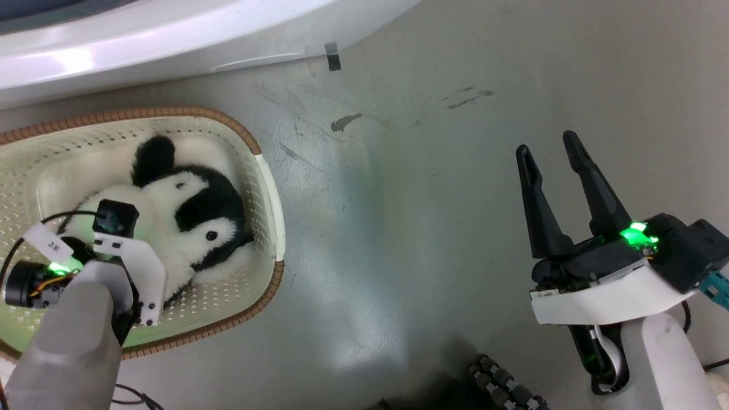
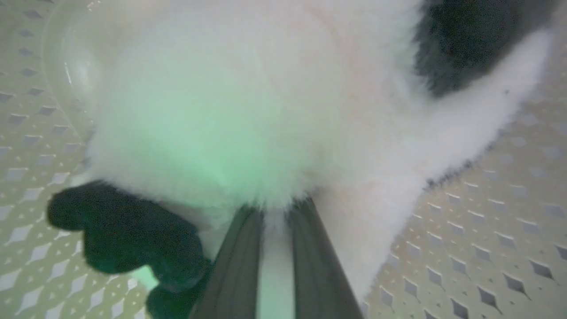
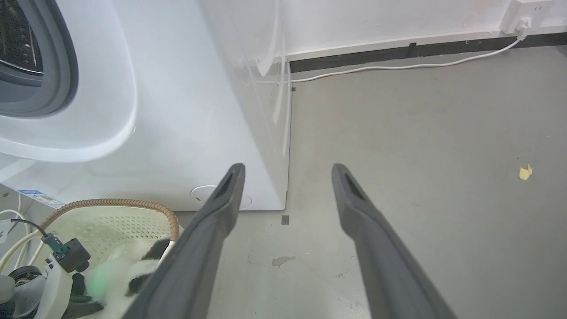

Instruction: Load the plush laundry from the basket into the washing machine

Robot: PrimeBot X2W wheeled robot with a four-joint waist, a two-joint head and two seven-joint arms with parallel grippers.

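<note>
The step in hand is the pick-up. The fluffy white and black panda toy (image 1: 188, 205) lies on the bottom of the cream plastic basket with holes in its sides and a brown rim (image 1: 239, 134). The basket sits on the grey floor (image 1: 427, 199), just beside the front of the big white washing machine (image 1: 171, 34).

The left end effector (image 2: 274, 208) is down inside the basket, right on the panda toy. In the left wrist view its two dark fingers (image 2: 234, 257) are pressed close together with white fur between them, so it looks to be pinching the toy's soft body. The tips are sunk in the fur, so how deep the hold goes is hard to tell.

The right end effector (image 1: 547, 145) hangs over the bare floor, well apart from the basket, with its fingers spread and nothing in them.

Next, I think the left arm needs to lift the panda toy up over the brown rim. Then it must carry it to the round grey ring of the door (image 3: 66, 57) and push it in. A pinch of fur alone may slip, so the lift should be slow.
</note>
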